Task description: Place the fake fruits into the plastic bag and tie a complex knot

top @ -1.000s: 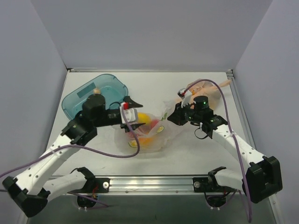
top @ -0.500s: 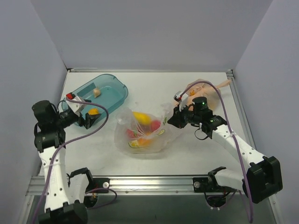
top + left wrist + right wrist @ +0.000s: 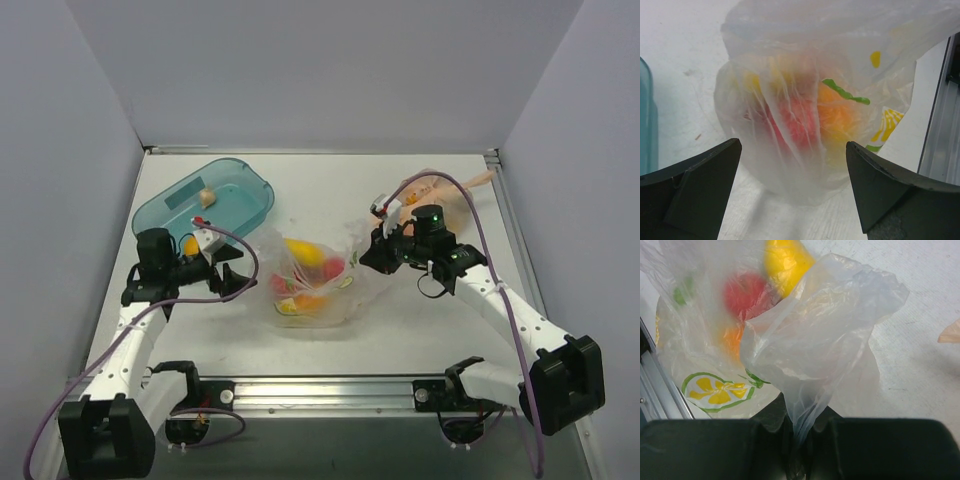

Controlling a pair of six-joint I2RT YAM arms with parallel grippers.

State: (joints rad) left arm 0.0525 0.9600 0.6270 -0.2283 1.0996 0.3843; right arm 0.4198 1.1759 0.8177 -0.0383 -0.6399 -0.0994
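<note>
My left pincer (image 3: 794,150) is held low and released, facing the plastic bag (image 3: 805,75). My right pincer (image 3: 796,432) is clenched on the bag's edge. Fake fruits (image 3: 800,120) lie inside.

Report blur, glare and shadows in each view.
Top external: evenly lit, sharp, faint shadows around the bag. Left wrist: fruits hazy behind the film. Right wrist: red fruit blurred, the near plastic crisp, right end effector nearly black.
</note>
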